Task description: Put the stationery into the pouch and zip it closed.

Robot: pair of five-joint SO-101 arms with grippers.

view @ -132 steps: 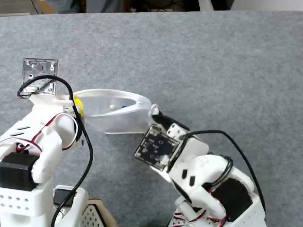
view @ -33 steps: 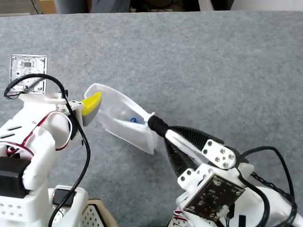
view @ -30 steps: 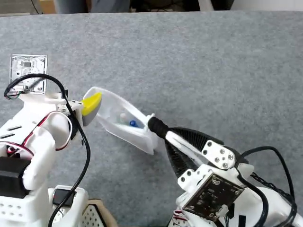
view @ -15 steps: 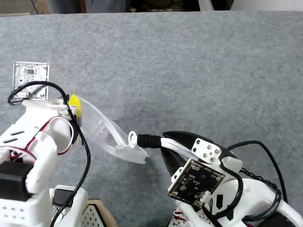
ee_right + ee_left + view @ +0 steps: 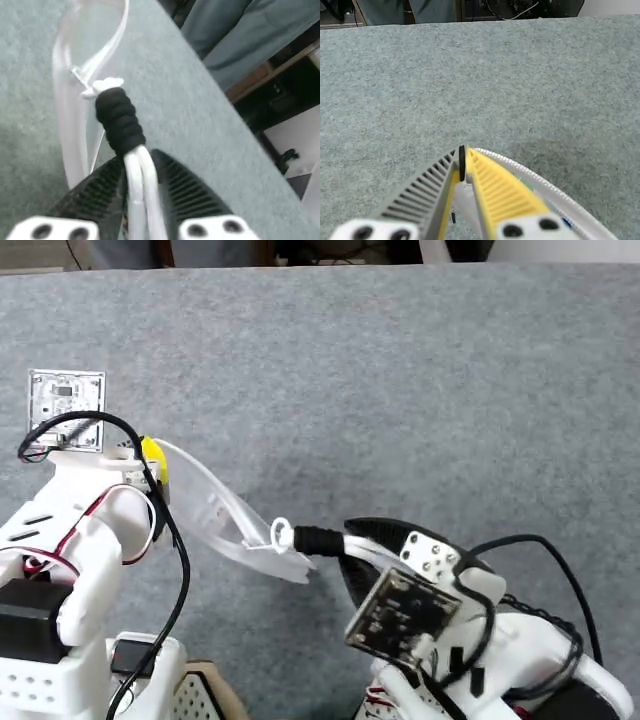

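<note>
Pouch (image 5: 225, 525), clear plastic, lies slanted across the near-left part of the grey worktop (image 5: 450, 390), strung between the two arms. Left claw (image 5: 155, 468) has its yellow and grey fingers pressed together on the pouch's far-left end, and the left wrist view shows them meeting right at the white zipper edge (image 5: 520, 167). Over on the right, the right claw (image 5: 348, 545) pinches the pull cord (image 5: 305, 537), a pair of white strands with a black-wrapped tip. That tip meets the small white zipper tab (image 5: 280, 533) close to the pouch's near-right end. From above, the pouch looks flattened.
</note>
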